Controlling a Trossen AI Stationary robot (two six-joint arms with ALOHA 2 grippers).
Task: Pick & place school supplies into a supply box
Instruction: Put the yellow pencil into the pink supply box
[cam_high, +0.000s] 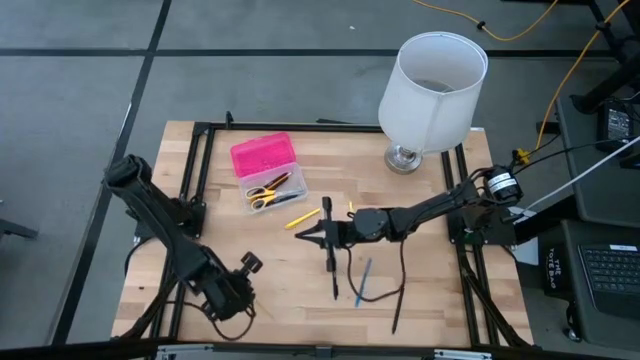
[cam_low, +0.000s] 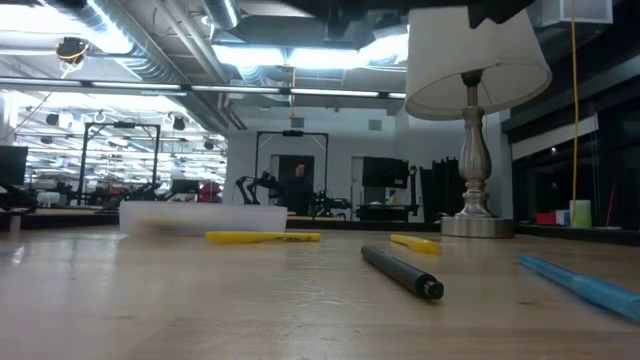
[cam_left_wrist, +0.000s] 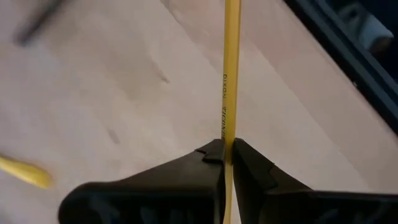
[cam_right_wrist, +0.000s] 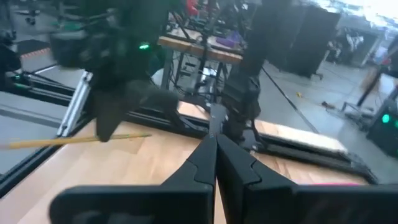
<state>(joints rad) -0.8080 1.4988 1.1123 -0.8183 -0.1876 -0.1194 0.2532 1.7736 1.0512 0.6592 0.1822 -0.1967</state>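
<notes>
At the table's near left corner, the left gripper (cam_left_wrist: 227, 163) pinches a yellow pencil (cam_left_wrist: 231, 68) low on its shaft, well apart from the supply box (cam_high: 268, 168); a thin grip risks pivoting in transit.

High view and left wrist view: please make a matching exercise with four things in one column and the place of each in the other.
1 scissors
2 blue pen
3 printed yellow pencil
4 white lamp

A clamped in the left pincer
B lying flat on the table
C standing at the far edge
D in the supply box's clear base

Pairs: 1-D, 2-B, 3-A, 4-C
</notes>
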